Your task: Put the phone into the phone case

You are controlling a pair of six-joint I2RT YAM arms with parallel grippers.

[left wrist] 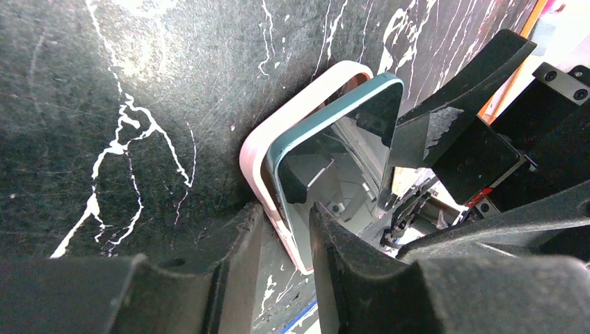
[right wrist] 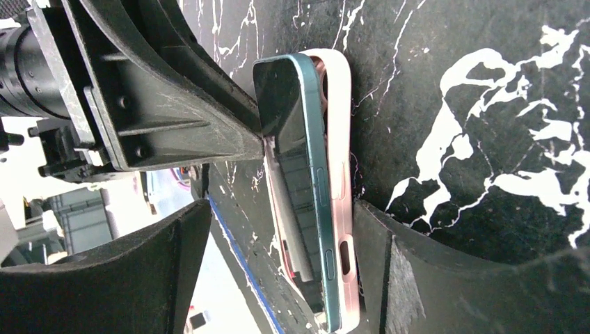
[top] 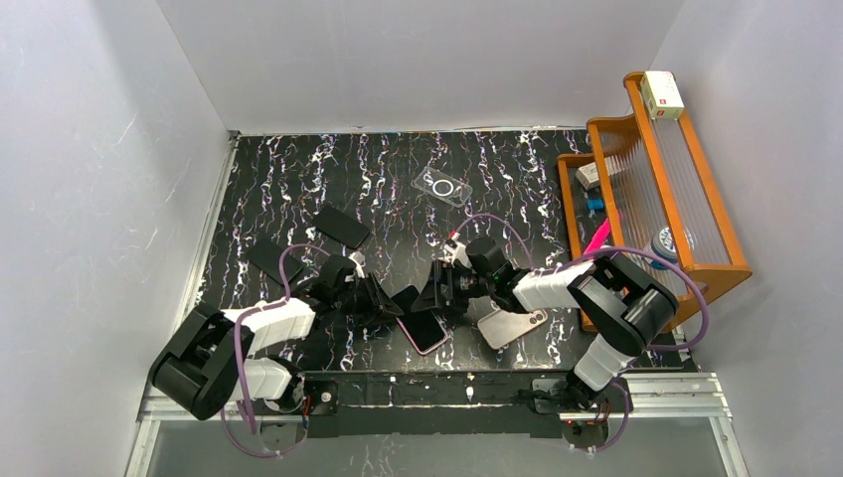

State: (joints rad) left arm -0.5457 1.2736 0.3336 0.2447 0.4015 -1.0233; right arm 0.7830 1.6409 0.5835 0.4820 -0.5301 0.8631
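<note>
1. In the overhead view, two black-and-white robot arms meet low in the centre of a black tabletop with white marble veining (top: 398, 169).
2. Between them lies a teal-edged phone with a dark glass screen (left wrist: 334, 160). It rests partly inside a pale pink phone case (left wrist: 313, 87), one long side raised out of it.
3. The left gripper (left wrist: 282, 223) pinches this pair at the bottom of its wrist view. One finger is against the pink case's outer side and the other is on the phone's screen.
4. The right gripper (right wrist: 282, 209) is spread wide and straddles the same pair. One finger touches the case's outer side; the other stands apart from the screen.
5. A silvery phone lying face down (top: 512, 325) sits just right of the pair.
6. A clear phone case (top: 442, 186) lies upper centre.
7. Two dark flat slabs (top: 342, 226) lie centre left.
8. An orange wooden rack (top: 656, 189) stands at the right edge.
</note>
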